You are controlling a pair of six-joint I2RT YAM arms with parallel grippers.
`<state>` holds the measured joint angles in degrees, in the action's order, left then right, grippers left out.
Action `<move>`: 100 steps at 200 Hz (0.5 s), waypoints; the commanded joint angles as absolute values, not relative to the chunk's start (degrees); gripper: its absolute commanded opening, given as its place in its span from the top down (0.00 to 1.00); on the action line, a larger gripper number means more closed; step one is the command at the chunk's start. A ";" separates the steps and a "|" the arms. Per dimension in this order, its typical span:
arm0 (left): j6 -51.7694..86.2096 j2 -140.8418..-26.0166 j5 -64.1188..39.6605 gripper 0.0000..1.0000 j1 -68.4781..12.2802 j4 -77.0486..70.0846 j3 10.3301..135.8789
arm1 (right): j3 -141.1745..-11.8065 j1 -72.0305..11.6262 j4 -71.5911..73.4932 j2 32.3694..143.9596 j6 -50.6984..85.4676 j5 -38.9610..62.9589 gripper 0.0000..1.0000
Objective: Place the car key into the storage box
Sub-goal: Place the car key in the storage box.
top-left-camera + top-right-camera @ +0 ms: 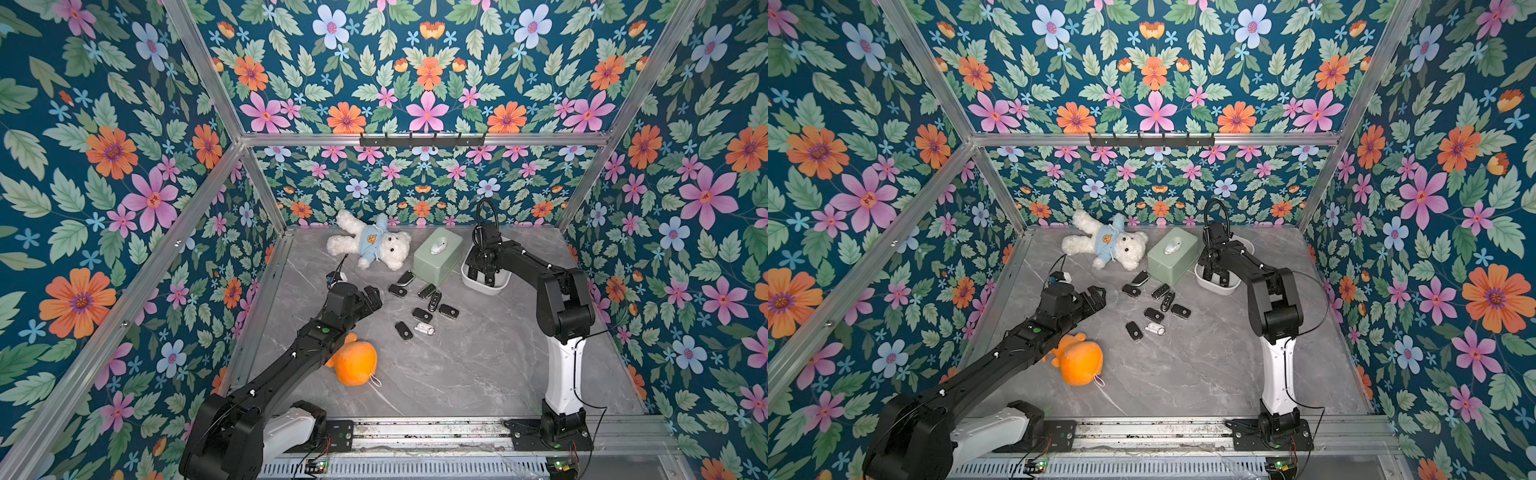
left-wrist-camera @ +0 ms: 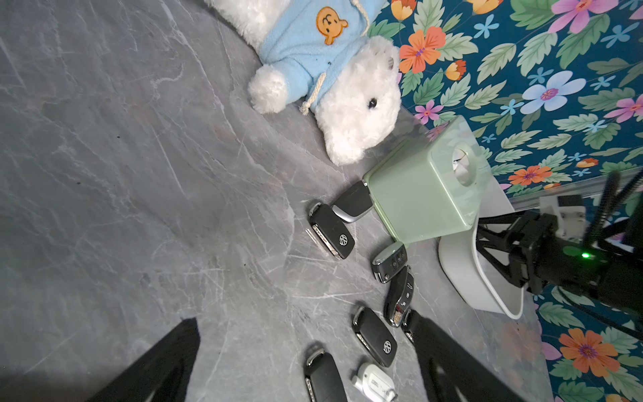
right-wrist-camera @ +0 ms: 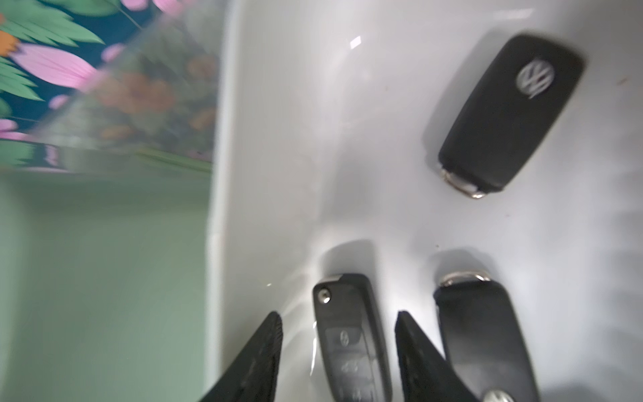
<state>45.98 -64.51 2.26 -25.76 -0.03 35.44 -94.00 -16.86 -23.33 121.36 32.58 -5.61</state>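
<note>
The right gripper is down inside the storage box, jaws parted, with a car key lying flat on the white floor between them. A gap shows on either side of that key, so neither finger appears to grip it, and it can be judged delivered. Just outside one finger lies a second key, and well ahead of the fingertips a third key, so the box holds three as far as the wrist view shows. The green box stands just beside it, with an oval opening on top, white tissue showing in it.

The left gripper hangs above the table with jaws spread wide and nothing in them. Ahead of its fingertips, some between the two fingers, lie the loose keys: the top views show about seven black ones, plus a white tag. If every key is meant to go in, less than half the job looks done; the right arm has to lift clear of the box, and the scattered keys remain to be picked up and carried over
</note>
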 commanded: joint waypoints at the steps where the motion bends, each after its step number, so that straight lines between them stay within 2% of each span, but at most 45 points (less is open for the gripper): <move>1: 45.75 -64.73 2.66 0.00 -25.68 -0.75 35.42 | -92.65 -16.87 -24.45 117.54 30.95 -7.38 0.46; 48: 45.87 -66.70 1.59 0.00 -25.62 -2.13 36.27 | -85.78 -16.88 -21.45 109.36 30.58 -4.18 0.47; 100: 46.51 -68.27 0.33 0.00 -25.66 -2.81 36.58 | -79.39 -16.96 -12.85 105.83 32.82 6.57 0.53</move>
